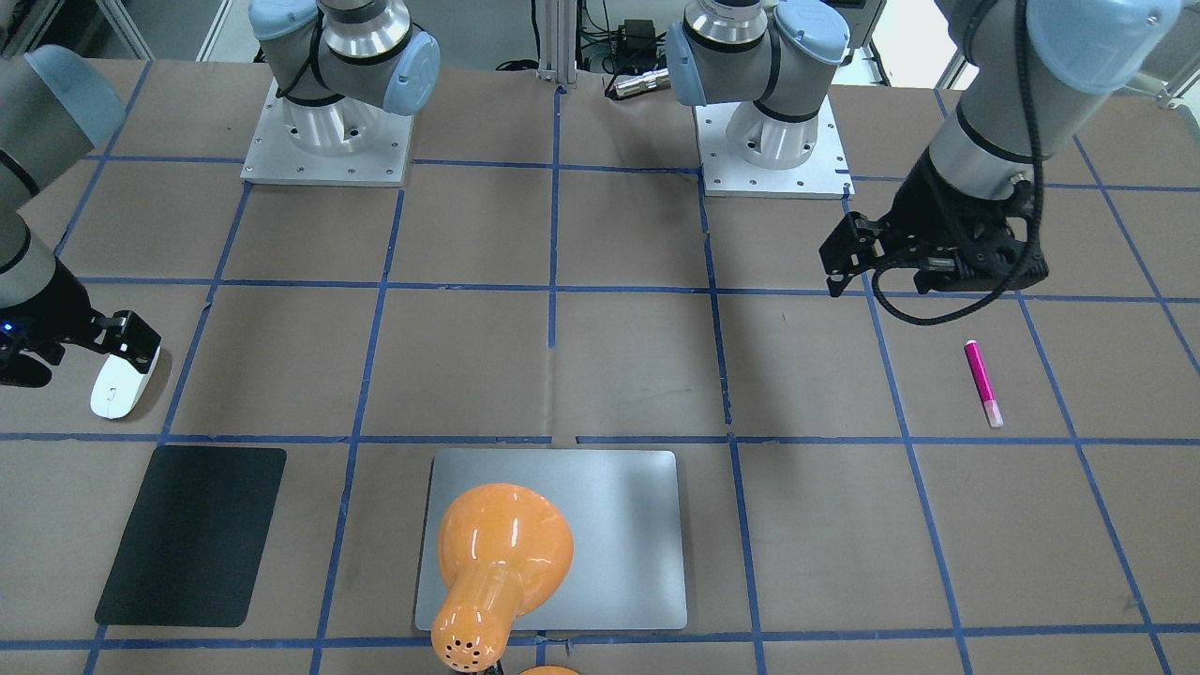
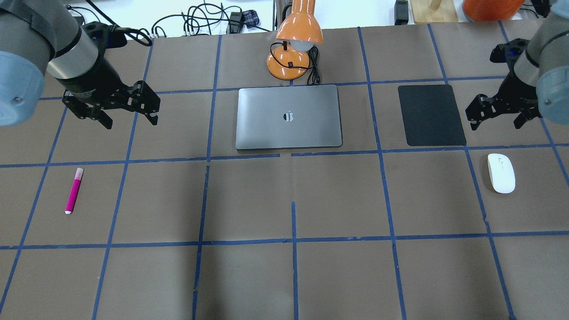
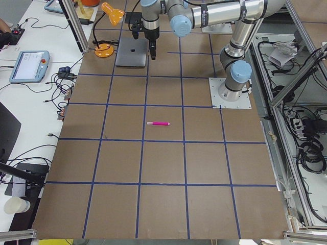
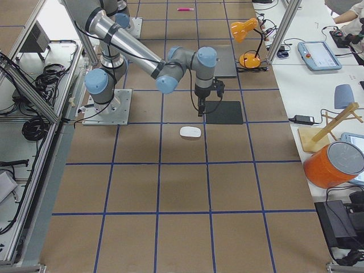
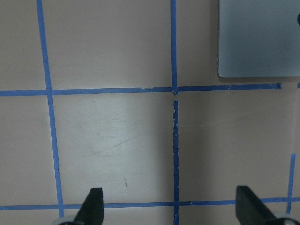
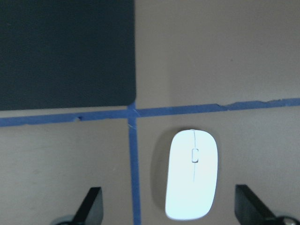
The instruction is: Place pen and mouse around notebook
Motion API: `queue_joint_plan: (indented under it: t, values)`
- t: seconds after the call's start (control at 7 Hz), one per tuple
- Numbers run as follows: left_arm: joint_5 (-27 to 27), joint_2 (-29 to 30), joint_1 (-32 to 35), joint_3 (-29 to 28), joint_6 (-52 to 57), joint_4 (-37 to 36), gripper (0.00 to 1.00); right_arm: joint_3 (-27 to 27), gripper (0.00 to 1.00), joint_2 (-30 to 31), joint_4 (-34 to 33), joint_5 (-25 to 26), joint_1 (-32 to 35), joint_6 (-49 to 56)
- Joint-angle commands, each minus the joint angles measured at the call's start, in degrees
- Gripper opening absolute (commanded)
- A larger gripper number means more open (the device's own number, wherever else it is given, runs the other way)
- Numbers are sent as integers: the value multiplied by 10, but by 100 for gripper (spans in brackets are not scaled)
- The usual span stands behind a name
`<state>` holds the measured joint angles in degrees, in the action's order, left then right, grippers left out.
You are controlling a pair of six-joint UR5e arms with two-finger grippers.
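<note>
So the left end effector (image 2: 131, 123) is hanging wide open near the slim magenta-pink marker pen (image 2: 74, 190), and the right end effector (image 2: 494, 126) is hovering open over the glossy white oval mouse (image 2: 501, 173). Both items are sitting well apart from the flat silver-grey metal notebook (image 2: 289, 118).

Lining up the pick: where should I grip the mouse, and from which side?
Take the mouse across its narrow width at mid-length, coming straight down from above. It lies flat and low, so only its long sides give pinching faces. The right end effector is open, jaws set across that width, but the mouse sits off-centre between them; I'd centre first.
</note>
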<state>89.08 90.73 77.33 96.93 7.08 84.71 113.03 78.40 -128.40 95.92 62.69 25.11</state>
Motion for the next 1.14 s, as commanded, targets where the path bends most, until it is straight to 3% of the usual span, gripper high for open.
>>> queue_joint_plan:
  t: [0.0, 0.43, 0.71, 1.0]
  values:
    - [0, 9, -79, 20, 78, -5, 100, 40, 100, -72, -108, -13, -46, 49]
    - [19, 56, -195, 41, 214, -73, 100, 49, 100, -80, -104, -17, -51, 52]
    - [25, 90, -238, 90, 283, -194, 100, 51, 94, -79, -99, -16, -53, 84]
    - [49, 118, -247, 150, 320, -316, 100, 54, 48, -76, -76, -15, -58, 90]
